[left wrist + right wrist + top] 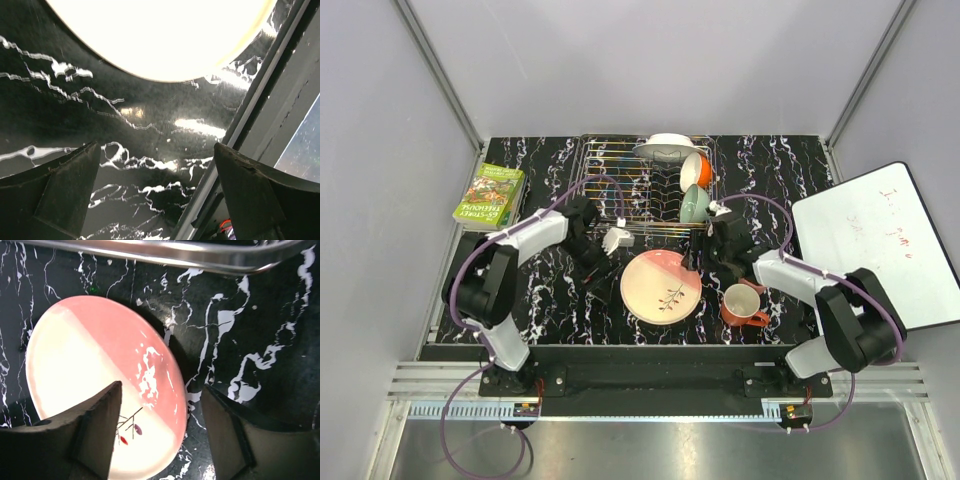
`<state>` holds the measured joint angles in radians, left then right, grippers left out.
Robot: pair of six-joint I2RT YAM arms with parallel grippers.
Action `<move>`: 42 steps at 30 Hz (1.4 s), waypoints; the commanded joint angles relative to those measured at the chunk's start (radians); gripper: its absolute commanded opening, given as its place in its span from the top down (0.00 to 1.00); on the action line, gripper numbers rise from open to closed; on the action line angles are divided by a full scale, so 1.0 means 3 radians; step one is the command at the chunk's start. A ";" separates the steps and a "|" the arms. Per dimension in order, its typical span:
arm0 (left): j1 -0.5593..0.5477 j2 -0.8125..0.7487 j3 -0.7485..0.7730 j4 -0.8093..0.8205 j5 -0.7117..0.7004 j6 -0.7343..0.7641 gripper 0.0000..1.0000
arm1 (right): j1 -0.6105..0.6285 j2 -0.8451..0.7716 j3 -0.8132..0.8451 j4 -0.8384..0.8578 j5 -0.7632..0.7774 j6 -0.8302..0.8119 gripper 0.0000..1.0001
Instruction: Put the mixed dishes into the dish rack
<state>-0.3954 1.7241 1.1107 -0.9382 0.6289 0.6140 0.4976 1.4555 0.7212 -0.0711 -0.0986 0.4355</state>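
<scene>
Pickup is looking imminent: the right gripper is straddling the rim of the peach-pink plate lying before the dish rack, jaws apart, gripping nothing. The left gripper is hanging wide open beside it.

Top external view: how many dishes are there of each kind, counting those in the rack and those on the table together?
Plates: 2 (white plate, peach-pink plate)
Bowls: 2 (orange bowl, pale green bowl)
Mugs: 2 (orange mug, reddish mug)
Total: 6
</scene>
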 commanded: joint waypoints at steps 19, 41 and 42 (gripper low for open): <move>-0.0211 0.0705 0.0255 0.0484 0.0031 -0.0288 0.01 | 0.0136 0.0430 0.0102 0.0033 -0.0346 0.0077 0.49; -0.0211 0.0358 -0.0153 0.0663 -0.1057 -0.1003 0.01 | 0.0300 0.0573 0.0163 0.0033 -0.0316 -0.0004 0.92; -0.0211 0.0343 -0.0184 0.0658 -0.1063 -0.1004 0.01 | 0.0320 0.0568 0.0158 0.0028 -0.0311 -0.0020 0.92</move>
<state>-0.4641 1.7939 1.1255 -0.7986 0.5301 0.3424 0.5644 1.6054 0.7547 -0.0380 -0.1604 0.4301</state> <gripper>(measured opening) 0.987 0.087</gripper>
